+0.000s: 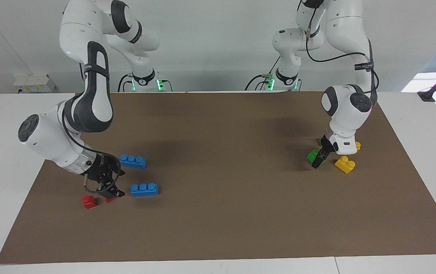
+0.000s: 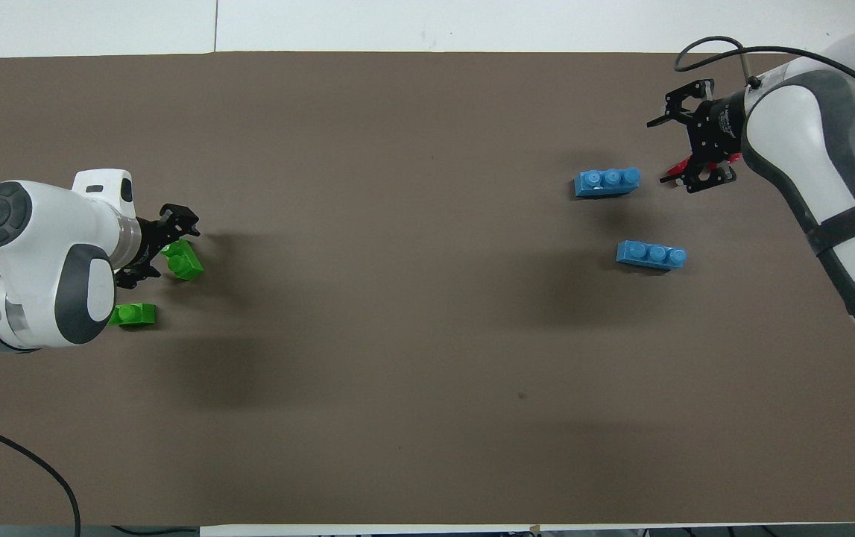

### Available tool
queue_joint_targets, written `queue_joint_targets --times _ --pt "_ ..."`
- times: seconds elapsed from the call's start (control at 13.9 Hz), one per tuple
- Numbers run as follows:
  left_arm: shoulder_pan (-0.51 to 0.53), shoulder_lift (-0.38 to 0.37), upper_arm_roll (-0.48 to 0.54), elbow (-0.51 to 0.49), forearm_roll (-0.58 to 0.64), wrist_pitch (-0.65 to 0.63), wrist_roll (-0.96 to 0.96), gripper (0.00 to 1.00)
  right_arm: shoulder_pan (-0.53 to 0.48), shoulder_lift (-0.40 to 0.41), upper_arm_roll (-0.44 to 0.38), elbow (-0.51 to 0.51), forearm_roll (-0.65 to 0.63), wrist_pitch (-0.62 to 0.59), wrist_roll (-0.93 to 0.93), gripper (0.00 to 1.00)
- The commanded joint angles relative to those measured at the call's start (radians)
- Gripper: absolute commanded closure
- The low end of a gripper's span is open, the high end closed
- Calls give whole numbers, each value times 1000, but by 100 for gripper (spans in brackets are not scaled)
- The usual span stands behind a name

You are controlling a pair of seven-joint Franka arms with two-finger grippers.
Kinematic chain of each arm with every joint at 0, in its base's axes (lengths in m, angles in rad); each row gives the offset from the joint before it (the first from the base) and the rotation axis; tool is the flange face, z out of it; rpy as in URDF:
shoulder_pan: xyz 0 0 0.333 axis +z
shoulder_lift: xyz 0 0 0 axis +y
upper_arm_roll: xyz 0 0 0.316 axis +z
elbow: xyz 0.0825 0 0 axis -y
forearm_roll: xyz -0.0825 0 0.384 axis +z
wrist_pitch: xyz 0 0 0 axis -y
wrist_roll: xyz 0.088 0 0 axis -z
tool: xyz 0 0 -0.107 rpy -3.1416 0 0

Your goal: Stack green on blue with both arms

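Two green bricks lie near the left arm's end of the brown mat [image 1: 218,236], about midway between its robot edge and its outer edge. The left gripper [image 1: 319,159] [image 2: 161,246] is down at the green brick farther from the robots [image 1: 313,156] [image 2: 184,260], with its fingers spread and one on either side of that brick; nothing shows them closed on it, and the brick sits on the mat. The second green brick [image 2: 133,315] lies just beside it, nearer to the robots, and is partly hidden by the left arm's wrist in the facing view. A yellow brick [image 1: 345,164] rests close by, toward the mat's end edge, and a second yellow one [image 1: 357,146] peeks out from under the wrist.

Near the right arm's end of the mat lie two blue bricks, a little apart: one nearer to the robots [image 1: 133,161] [image 2: 651,255], the other farther from them [image 1: 144,189] [image 2: 607,181]. The right gripper [image 1: 105,188] [image 2: 684,149] is open and holds nothing. It hangs low over the two red bricks, just beside the farther blue brick toward the mat's end edge. One red brick [image 1: 89,201] shows clear of the fingers; the other red brick [image 1: 108,198] is mostly covered by them.
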Motion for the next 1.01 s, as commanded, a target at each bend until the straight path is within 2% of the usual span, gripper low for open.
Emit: queue_joint_targets --times 0.0,0.07,0.14,0.58,0.94 --pt "-3 10 6 -13 -13 31 30 25 1 11 4 -14 53 37 6 8" --pt "-3 10 6 -13 -13 31 33 72 1 13 4 -21 72 36 8 8" --pt "-2 10 6 -13 -13 32 41 100 3 13 4 -35 90 36 9 7" --pt "-3 14 6 -1 -13 34 51 100 15 13 2 -55 98 -33 54 7" --pt "-11 -9 3 57 -16 -23 -26 100 9 39 2 -43 81 -20 49 7"
